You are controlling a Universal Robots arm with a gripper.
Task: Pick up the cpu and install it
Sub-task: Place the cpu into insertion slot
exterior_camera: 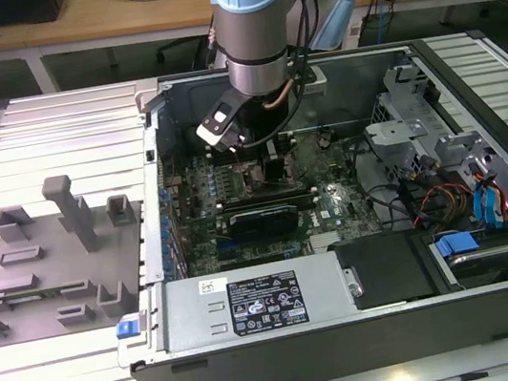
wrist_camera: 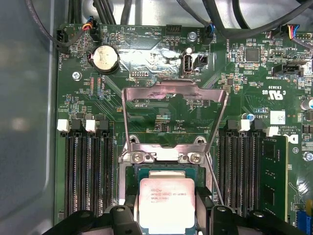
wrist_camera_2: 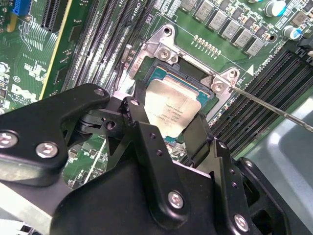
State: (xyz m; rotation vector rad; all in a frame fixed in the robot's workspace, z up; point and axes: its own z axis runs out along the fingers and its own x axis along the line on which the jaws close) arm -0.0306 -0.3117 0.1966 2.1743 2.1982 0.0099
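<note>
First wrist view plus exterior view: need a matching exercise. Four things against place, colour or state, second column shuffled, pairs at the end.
Things
1. cpu
2. load plate
3. coin cell
4. grey fixture plate

Place, colour or state
A. hinged back, open
B. beside the case, on the exterior view's left
C. between the fingers of the gripper
D. round, silver

Pairs: 1-C, 2-A, 3-D, 4-B

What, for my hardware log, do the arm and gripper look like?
The arm is a silver-grey cylinder with pale blue joint caps; an orange-brown cable loops at its wrist. The gripper is black, with angular linked fingers held by silver screws.
</note>
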